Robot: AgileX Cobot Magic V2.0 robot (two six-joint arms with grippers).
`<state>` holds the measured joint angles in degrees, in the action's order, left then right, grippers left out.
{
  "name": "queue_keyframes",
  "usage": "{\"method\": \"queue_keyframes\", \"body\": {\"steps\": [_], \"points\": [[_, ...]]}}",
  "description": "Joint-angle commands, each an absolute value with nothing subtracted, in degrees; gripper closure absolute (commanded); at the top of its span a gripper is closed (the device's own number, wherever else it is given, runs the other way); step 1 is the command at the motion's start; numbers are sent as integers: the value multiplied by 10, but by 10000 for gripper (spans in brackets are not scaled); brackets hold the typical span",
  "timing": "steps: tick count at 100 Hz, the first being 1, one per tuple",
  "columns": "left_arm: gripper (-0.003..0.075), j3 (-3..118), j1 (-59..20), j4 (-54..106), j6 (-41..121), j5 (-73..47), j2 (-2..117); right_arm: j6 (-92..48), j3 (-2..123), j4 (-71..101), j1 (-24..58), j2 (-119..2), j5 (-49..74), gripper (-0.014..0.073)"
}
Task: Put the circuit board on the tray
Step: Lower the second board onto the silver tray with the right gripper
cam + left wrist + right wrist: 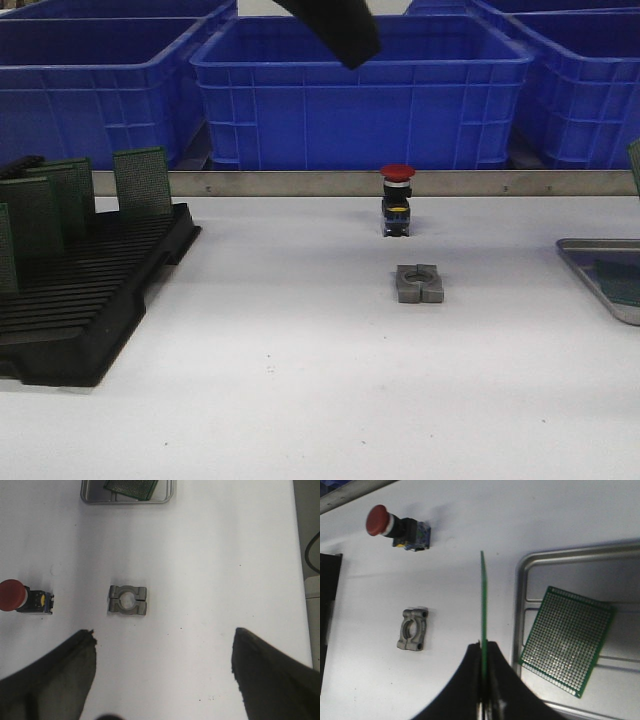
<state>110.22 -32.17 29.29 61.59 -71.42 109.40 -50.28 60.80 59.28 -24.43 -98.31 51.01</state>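
Note:
My right gripper (483,647) is shut on a green circuit board (483,600), seen edge-on. It holds the board above the table just beside the rim of the silver-grey tray (570,560). Another green perforated circuit board (567,640) lies flat in the tray. The tray (585,255) sits at the table's right edge in the front view, and the flat board (622,282) shows in it. My left gripper (162,631) is open and empty above the bare table. From it the tray (90,495) and the flat board (132,486) lie far ahead.
A red push button (397,200) and a grey metal clamp (418,283) stand mid-table. A black slotted rack (80,300) with upright green boards (140,180) is at the left. Blue bins (360,90) line the back, behind a metal rail. A black arm part (335,30) hangs at the top.

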Motion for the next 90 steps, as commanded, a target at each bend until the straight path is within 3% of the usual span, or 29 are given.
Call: {"method": "queue_keyframes", "body": {"steps": [1, 52, 90], "points": [[195, 1117, -324, 321, 610, -728, 1061, -500, 622, 614, -250, -988, 529, 652], [195, 1117, -324, 321, 610, -728, 1061, -500, 622, 625, -250, -1074, 523, 634], [195, 1117, -324, 321, 610, -728, 1061, -500, 622, 626, -250, -1074, 507, 249]]}}
